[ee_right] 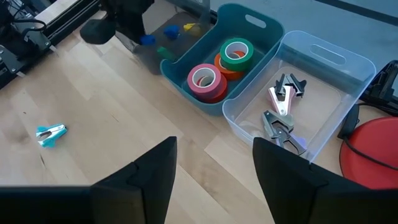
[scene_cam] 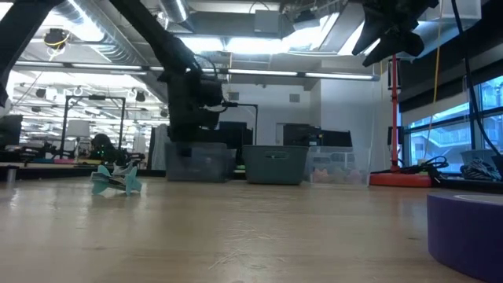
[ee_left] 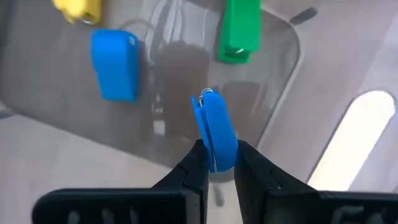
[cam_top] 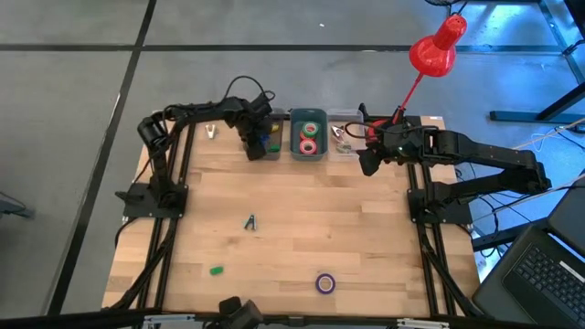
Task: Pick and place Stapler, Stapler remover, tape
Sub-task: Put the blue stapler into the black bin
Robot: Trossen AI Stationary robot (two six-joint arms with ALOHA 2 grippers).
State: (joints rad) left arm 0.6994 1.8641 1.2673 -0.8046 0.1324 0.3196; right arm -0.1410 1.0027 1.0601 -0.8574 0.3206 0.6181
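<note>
A small blue stapler (ee_left: 214, 130) is in my left gripper (ee_left: 217, 157), which is shut on it over the grey bin (cam_top: 265, 146) at the table's far edge. That bin holds a blue stapler (ee_left: 115, 65), a green one (ee_left: 239, 31) and a yellow one (ee_left: 78, 7). Beside it, the teal bin (ee_right: 261, 25) holds tape rolls (ee_right: 208, 81), and the clear bin (ee_right: 336, 68) holds staple removers (ee_right: 283, 102). A teal staple remover (cam_top: 249, 222) and a purple tape roll (cam_top: 325, 283) lie on the table. My right gripper (ee_right: 214, 180) hovers open near the clear bin. My left gripper pinches the blue stapler between its two fingers by the end nearest the wrist (ee_left: 217, 163). The fingers come from above, pointing steeply down into the grey bin. The rest of the stapler sticks out past the fingertips toward the bin's floor.
A small green piece (cam_top: 216, 270) lies near the table's front left. A red lamp (cam_top: 437, 47) stands at the far right, behind my right arm. The wooden table (cam_top: 366, 238) shows bare wood between the bins and the near edge.
</note>
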